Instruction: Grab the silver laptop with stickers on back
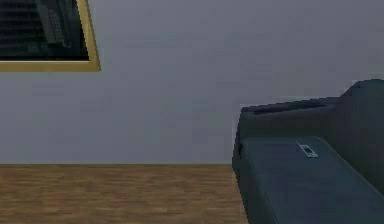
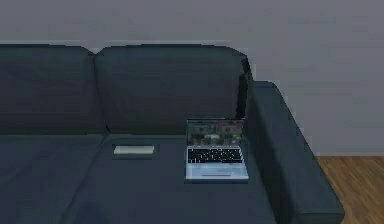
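A dark blue-grey sofa (image 2: 150, 90) stands against a plain grey wall (image 2: 310, 40), with wood floor (image 2: 358, 185) at the arm side view's lower right. The laptop (image 2: 215, 152) sits on the right-hand seat cushion, just beside the sofa's tall armrest (image 2: 285, 150). It is silver and open, its black keyboard toward the viewer and its lid upright near the backrest, showing mottled colours. To its left on the same seat, apart from it, lies a small flat pale thing (image 2: 133, 150), too small to name. Nothing lies on the seat in front of the laptop. The forward view shows the same grey wall, a gold-framed picture (image 1: 45, 35) at upper left, a strip of wood floor along the bottom, and one end of the sofa at right, with a small pale thing (image 1: 307, 151) on it. The hand's state cannot be told.
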You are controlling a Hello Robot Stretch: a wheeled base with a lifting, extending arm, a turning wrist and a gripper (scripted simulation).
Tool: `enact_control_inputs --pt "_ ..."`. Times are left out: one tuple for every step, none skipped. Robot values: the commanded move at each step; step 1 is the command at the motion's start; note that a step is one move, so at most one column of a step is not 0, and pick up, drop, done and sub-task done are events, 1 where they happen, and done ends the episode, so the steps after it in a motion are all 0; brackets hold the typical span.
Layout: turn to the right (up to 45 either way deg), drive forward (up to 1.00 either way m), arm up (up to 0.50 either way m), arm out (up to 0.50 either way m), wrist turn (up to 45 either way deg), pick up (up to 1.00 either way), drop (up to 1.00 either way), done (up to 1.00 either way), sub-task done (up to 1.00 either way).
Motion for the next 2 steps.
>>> enact_control_inputs --pt "0.0 0.0 0.5 0.0 0.0 0.0 0.0 0.0 0.0" --pt "0.0 0.0 0.12 0.0 0.0 0.0 0.0 0.0 0.0"
